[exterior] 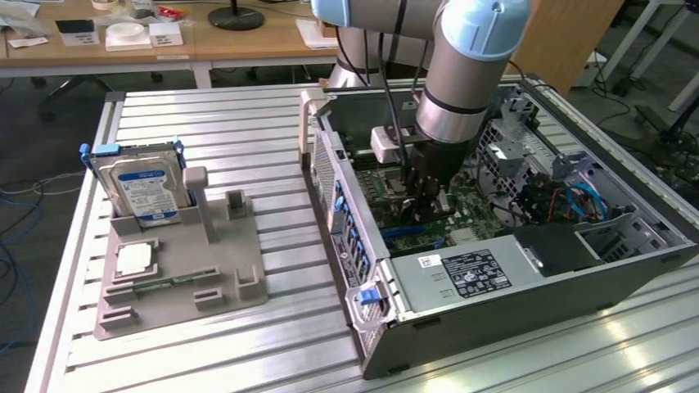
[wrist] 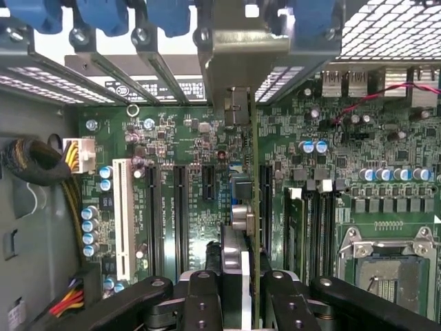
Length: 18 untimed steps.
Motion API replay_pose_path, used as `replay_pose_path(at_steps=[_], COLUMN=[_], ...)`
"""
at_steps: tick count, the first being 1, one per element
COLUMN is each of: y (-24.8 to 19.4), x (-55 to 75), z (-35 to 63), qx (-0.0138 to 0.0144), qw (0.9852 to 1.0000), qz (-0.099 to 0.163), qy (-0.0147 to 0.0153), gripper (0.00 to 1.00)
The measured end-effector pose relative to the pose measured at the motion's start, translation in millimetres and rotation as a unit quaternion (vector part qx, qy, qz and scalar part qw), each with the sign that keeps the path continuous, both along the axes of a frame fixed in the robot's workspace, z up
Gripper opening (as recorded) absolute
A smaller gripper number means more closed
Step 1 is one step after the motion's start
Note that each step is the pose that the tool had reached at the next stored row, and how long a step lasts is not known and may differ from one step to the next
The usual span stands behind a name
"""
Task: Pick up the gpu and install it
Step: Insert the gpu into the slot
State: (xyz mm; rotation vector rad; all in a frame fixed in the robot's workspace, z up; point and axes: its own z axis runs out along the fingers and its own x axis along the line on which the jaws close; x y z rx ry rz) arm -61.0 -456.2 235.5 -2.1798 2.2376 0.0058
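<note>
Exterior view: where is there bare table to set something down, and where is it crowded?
Bare slats lie on the table between the hard drive and the computer case, and in front of the grey parts holder. Inside the case it is crowded: the gripper holds the gpu over the motherboard.

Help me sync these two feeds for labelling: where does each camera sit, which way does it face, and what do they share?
Exterior view: off the arm, above the slatted table, looking down at the open computer case and the parts holder with hard drive; the arm reaches into the case.
Wrist view: on the wrist, facing the motherboard; the claw is shut on the gpu, seen edge-on.
Shared: motherboard, case interior, claw.
</note>
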Motion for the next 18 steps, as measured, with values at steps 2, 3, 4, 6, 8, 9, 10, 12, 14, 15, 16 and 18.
replay_pose_path(at_steps=[2,3,4,6,8,9,10,12,14,15,16,18], y=[0.0,0.0,0.0,0.1,0.0,0.0,0.0,0.0,0.0,0.0,0.0,-0.1], x=[-1.2,-1.9,-2.8,-3.8,-4.4,-4.4,-4.3,-4.4,-4.4,-4.4,-4.4,-4.5], z=[-0.5,-0.7,-0.7,-0.9,-1.1,-1.4,-2.1,-3.8,-4.9,-5.5,-6.0,-6.4], qx=[0.0001,0.0002,0.0004,0.0007,0.0006,0.0006,0.0007,0.0006,0.0007,0.0007,0.0007,0.0006], qw=[1.0,1.0,1.0,1.0,1.0,1.0,1.0,1.0,1.0,1.0,1.0,1.0], qz=[0.0,0.0,0.0,0.0,0.0,0.0,0.0,0.0,0.0,0.0,0.0,0.0], qy=[0.0,0.0,0.0,-0.0001,0.0,0.0,0.0,0.0,0.0,0.0,0.0,0.0001], gripper=[0.28,0.28,0.28,0.28,0.28,0.28,0.28,0.28,0.28,0.28,0.28,0.28])
